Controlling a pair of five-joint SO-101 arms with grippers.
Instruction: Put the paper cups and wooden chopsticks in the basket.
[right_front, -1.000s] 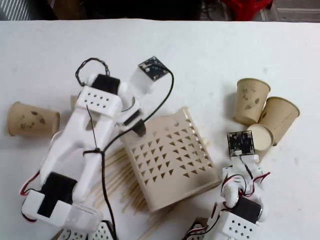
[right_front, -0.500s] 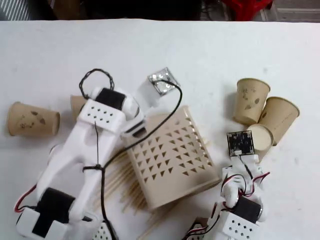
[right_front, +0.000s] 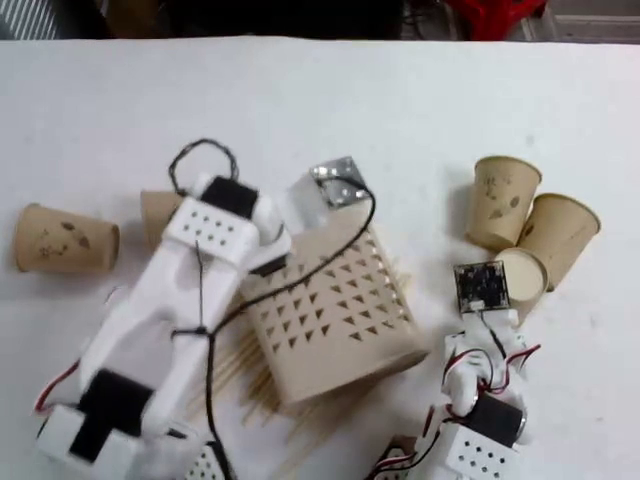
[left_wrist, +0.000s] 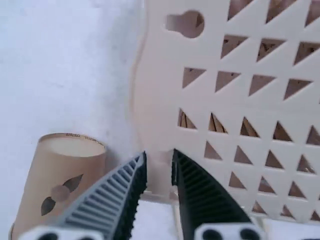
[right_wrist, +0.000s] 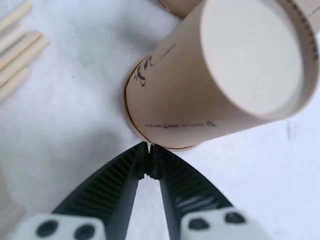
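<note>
- The basket lies on its side at mid-frame in the high view, over wooden chopsticks strewn on the white surface.
- The left hand is nearly closed and pinches the basket's edge, with a paper cup just beside it.
- The right hand is closed, tips together, holding nothing. It rests against the rim of a second cup.
- A third cup and a fourth cup sit at right, touching.
- A fifth cup lies at far left.

bright even light, soft faint shadows
</note>
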